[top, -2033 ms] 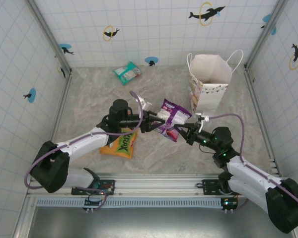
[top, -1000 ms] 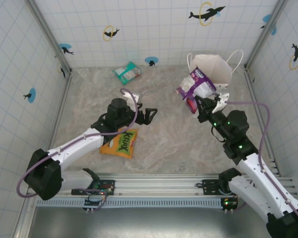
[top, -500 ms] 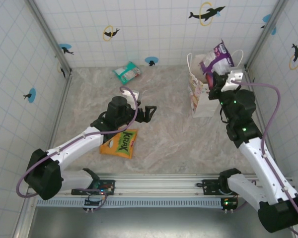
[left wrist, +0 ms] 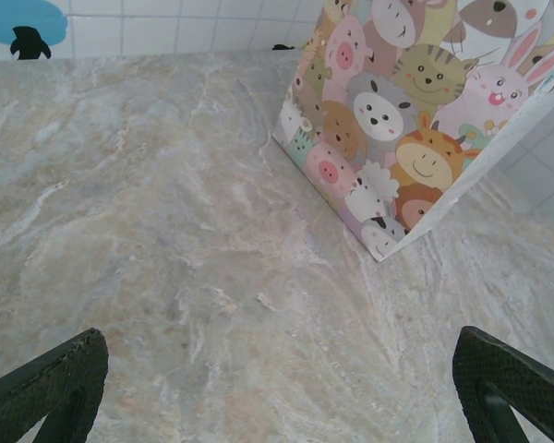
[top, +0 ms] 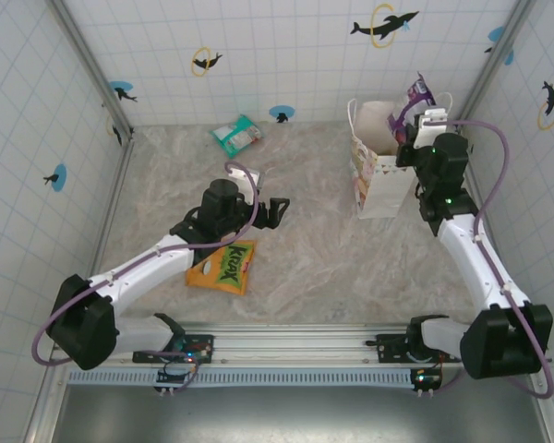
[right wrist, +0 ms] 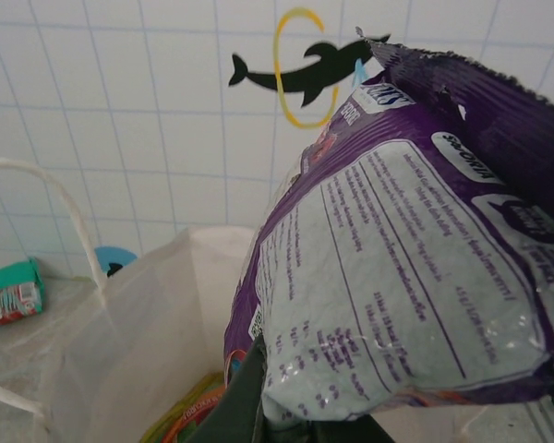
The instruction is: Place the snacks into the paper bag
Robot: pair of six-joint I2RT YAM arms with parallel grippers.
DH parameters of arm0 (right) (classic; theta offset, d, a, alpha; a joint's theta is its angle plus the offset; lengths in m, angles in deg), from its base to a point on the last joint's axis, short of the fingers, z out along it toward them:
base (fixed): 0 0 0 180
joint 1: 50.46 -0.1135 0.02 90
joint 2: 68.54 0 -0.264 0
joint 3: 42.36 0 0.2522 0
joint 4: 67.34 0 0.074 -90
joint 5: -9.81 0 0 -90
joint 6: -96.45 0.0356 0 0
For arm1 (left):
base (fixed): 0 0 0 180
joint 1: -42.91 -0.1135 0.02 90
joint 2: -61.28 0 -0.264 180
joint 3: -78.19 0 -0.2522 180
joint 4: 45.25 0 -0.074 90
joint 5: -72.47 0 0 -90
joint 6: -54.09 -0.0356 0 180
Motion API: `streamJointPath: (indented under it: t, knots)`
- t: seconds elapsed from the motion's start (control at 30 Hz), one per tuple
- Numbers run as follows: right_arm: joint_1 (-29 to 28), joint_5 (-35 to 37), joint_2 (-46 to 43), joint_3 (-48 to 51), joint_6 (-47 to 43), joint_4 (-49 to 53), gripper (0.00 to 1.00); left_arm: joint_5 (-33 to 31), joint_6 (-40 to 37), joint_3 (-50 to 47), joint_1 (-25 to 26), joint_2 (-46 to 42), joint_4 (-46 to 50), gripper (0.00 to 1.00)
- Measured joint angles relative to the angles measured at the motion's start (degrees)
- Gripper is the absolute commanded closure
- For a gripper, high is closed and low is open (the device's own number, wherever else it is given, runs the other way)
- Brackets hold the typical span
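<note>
Three crinkly foil packets lie outside the bag, by my count. A teal-white one (top: 237, 135) is flat near the back wall at upper centre. A large orange one (top: 223, 267) is flat on the marbled tabletop (top: 314, 268), lower left of centre. A purple one (top: 413, 96) is in the air at upper right.

And the bag itself?

One white paper bag (top: 383, 157), upright and boxy, mouth open, with white rope handles (right wrist: 37, 180). My left wrist view shows pastel cartoon animals printed on its side. Down inside, the right wrist view gives me green and orange foil edges (right wrist: 189, 415); I cannot count those.

Who has the purple packet?

My right gripper (top: 409, 129) is pinched on its lower edge, holding it above the bag's open mouth. The packet is puffy and glossy, with a serrated top seam.

And the left?

My left gripper (top: 275, 212) hovers over the table at centre, fingers (left wrist: 46, 388) spread wide, empty.
</note>
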State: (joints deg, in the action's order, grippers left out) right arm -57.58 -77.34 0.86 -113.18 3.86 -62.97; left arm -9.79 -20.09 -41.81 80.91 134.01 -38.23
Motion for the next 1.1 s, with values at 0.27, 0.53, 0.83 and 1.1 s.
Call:
streamJointPath:
  t: [0.27,0.53,0.83,1.1]
  knots:
    - [1.95,-3.50,2.32,0.00,1.14,-0.15,0.79,-0.83,-0.87,0.00,0.00,0.20,0.37,0.02]
    - [2.08,-4.55,2.32,0.00,1.95,-0.26,0.62,-0.94,-0.85,0.55,0.00,0.74,0.74,0.02]
    - [2.36,-4.63,2.32,0.00,2.14,-0.26,0.56,-0.98,-0.83,0.70,0.00,0.74,1.03,0.02]
    - [2.36,-5.51,1.99,0.00,2.80,0.28,0.53,-1.81,0.17,0.76,0.00,0.81,2.10,0.02]
